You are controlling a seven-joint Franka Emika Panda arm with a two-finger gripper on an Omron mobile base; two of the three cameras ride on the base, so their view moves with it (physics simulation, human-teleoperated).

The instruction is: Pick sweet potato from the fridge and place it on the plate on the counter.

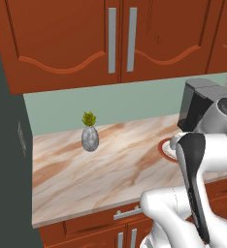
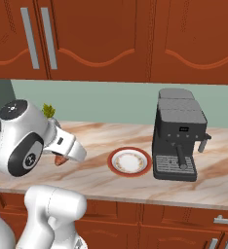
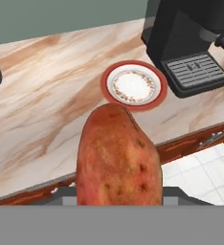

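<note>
The pincer [image 2: 62, 158] is clamped on the sweet potato [image 3: 118, 160], carried above the counter [image 3: 51, 110] front edge. The empty plate [image 3: 134, 86] lies ahead at twelve o'clock, beside the coffee machine [image 3: 185, 38]. Next: advance over the plate, lower, release.

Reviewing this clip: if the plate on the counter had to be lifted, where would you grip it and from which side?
Grip the plate by its reddish-brown rim, on the front edge nearest the counter's lip. It lies flat and shallow, so only the rim gives the fingers purchase. The coffee machine stands close on one side, so that side looks cramped. The gripper is now shut on the sweet potato.
</note>
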